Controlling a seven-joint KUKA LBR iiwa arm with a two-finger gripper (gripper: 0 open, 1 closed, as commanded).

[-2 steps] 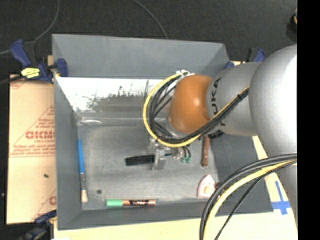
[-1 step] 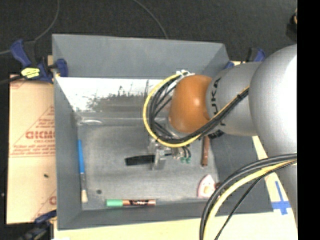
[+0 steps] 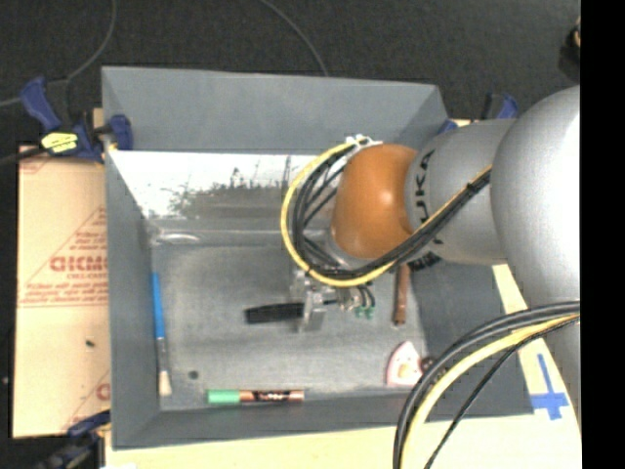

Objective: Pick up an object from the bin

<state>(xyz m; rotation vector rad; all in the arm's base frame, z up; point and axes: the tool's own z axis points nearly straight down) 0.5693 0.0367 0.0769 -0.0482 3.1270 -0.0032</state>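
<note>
The gripper (image 3: 312, 311) is hanging low over the middle of the bin (image 3: 127, 262) floor. A black bar (image 3: 272, 313) is lying flat there, its right end meeting the gripper's tip and its length running leftward. Whether the claw is standing apart, together or clamped on that end cannot be told, since the orange wrist cover (image 3: 371, 198) and cable loops (image 3: 293, 233) are crowding the view above it. The bar is showing as dark, matte, slim and straight-edged, with squared ends. Judged from this, it is likely handling as a light, stiff piece, neither soft nor fragile, though a smooth face may be making it slippery. Lying thin on the metal, it is offering little height to take, so a hold across its narrow width, nearer the middle than the extreme end, is looking safest against pivoting. A blue pen (image 3: 156, 306) is lying along the left wall and a green-and-brown marker (image 3: 254, 396) along the near wall, both well apart from the bar.
</note>
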